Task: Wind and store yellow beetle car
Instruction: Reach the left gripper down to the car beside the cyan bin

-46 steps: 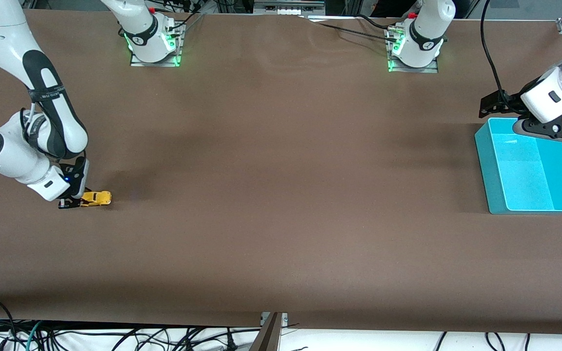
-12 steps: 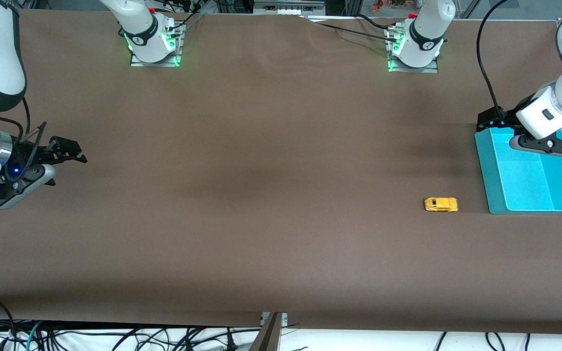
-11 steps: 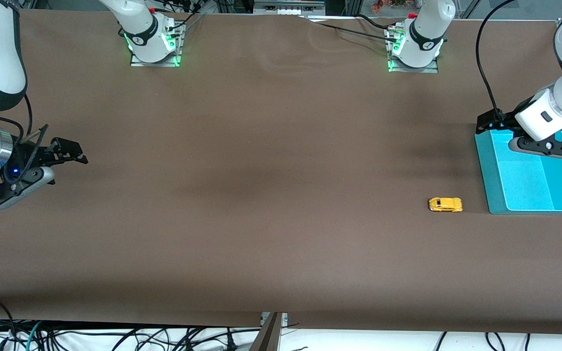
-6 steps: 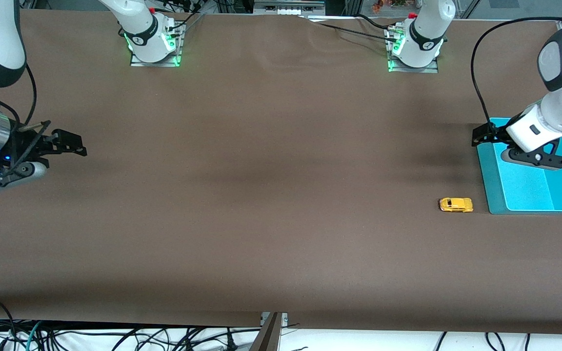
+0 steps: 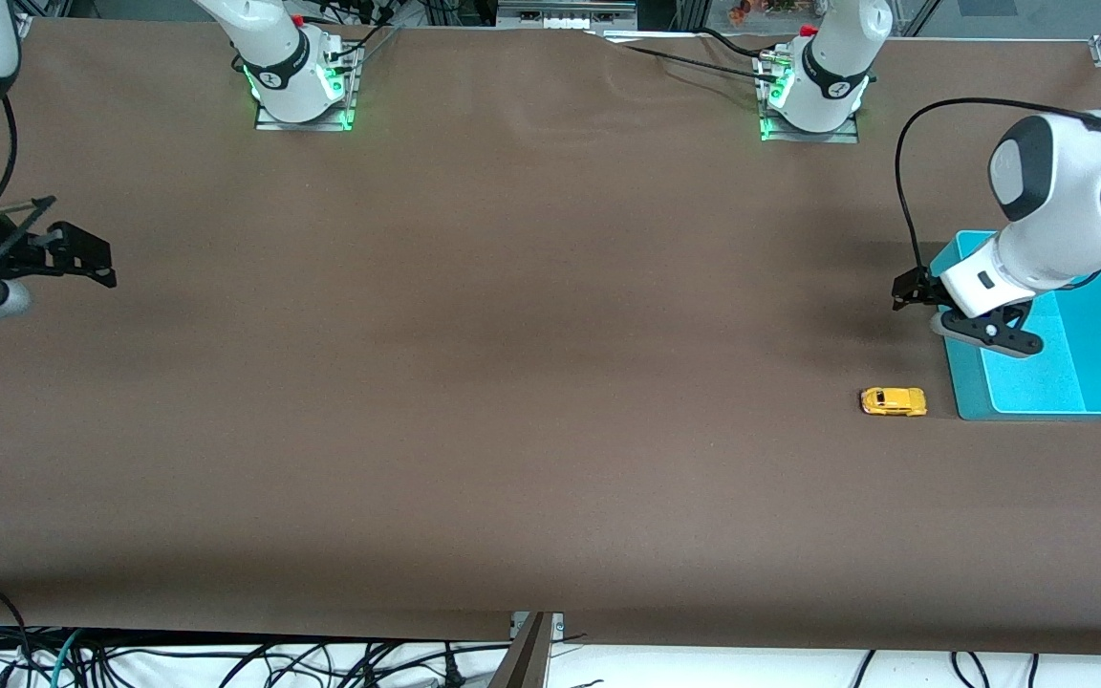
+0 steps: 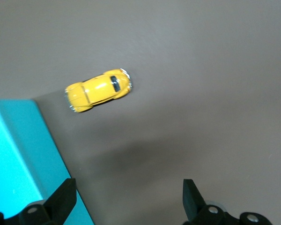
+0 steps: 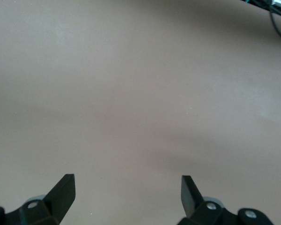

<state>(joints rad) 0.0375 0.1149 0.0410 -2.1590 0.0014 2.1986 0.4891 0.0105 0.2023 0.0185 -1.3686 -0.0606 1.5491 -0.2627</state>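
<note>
The yellow beetle car (image 5: 893, 400) sits on its wheels on the brown table (image 5: 512, 382), just beside the turquoise bin (image 5: 1100, 382) at the bin's corner nearest the front camera, apart from its wall and pointing along the table toward it. The step in hand looks like the pick-up for storing: the left gripper (image 5: 923, 304) hangs over the bin's edge that faces the right arm's end of the table, jaws spread wide and empty. To do it well, it should come over the car's roof, turn so the fingers close across the narrow sides rather than nose to tail, and descend straight, keeping clear of the bin wall, since such a small rounded body could squirt out of a skewed pinch. In the left wrist view the car (image 6: 98, 90) lies ahead of the fingertips (image 6: 65, 197), not between them. The right gripper (image 5: 82, 258) waits, released and empty, well apart from the bin at the right arm's end of the table.
</note>
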